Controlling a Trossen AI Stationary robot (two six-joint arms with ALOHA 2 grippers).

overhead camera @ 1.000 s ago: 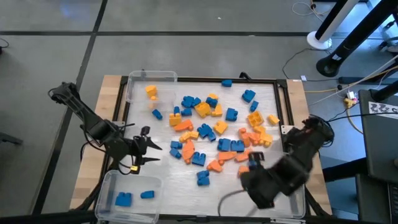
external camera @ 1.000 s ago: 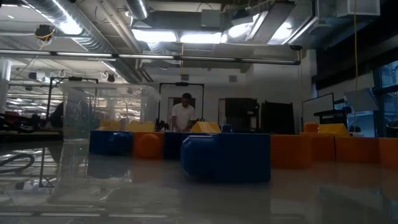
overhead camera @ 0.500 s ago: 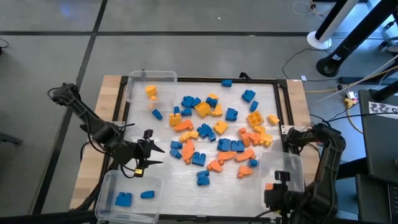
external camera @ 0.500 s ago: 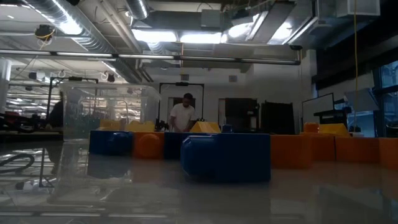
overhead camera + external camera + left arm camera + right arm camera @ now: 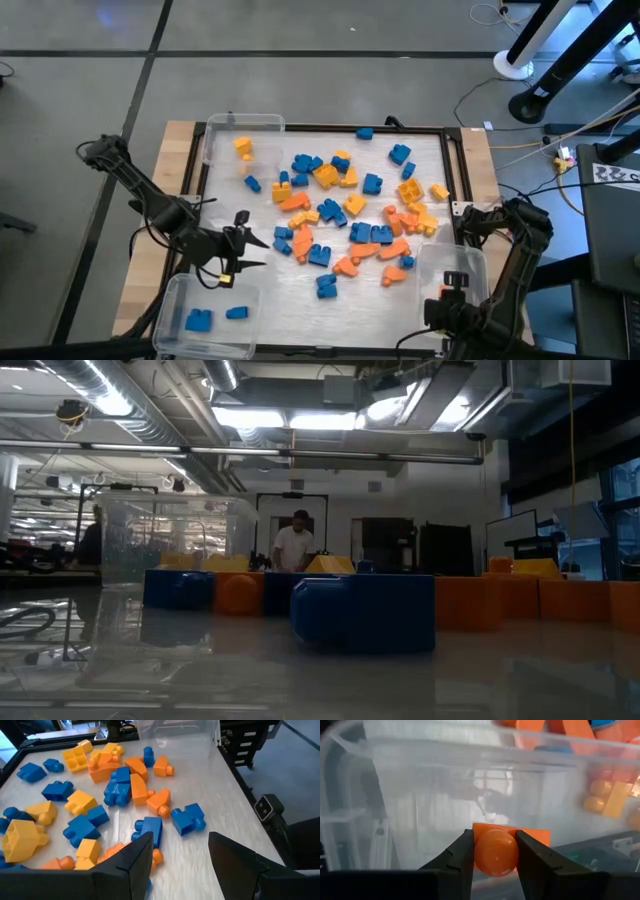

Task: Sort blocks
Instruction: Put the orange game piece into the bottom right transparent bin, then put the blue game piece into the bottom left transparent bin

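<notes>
Several blue, orange and yellow blocks (image 5: 340, 220) lie scattered on the white tray (image 5: 260, 285). My right gripper (image 5: 495, 851) is shut on an orange block (image 5: 496, 854) above the clear bin (image 5: 452, 272) at the tray's near right corner. My left gripper (image 5: 180, 862) is open over the tray's near left part (image 5: 250, 250), with nothing between its fingers. It points toward the nearest blue block (image 5: 150, 829). The low view shows blocks (image 5: 365, 610) but neither gripper. My right gripper pinches the orange block by two opposite sides (image 5: 479, 851) between its two fingers (image 5: 532, 857). The fingers point down from above. The block is lifted clear over the bin, one round stud (image 5: 496, 851) facing the wrist camera.
A clear bin (image 5: 243, 140) at the far left corner holds a yellow block (image 5: 243, 148). Another (image 5: 205, 310) at the near left holds two blue blocks (image 5: 198, 320). A black frame (image 5: 455, 160) rims the tray. A person (image 5: 294, 547) stands in the room far behind.
My right gripper has swung from over the tray's near right blocks toward the near right corner, sinking and rolling its wrist, with the orange block still between its fingers. It now hangs over the clear bin. My left gripper has crept slightly toward the blocks.
</notes>
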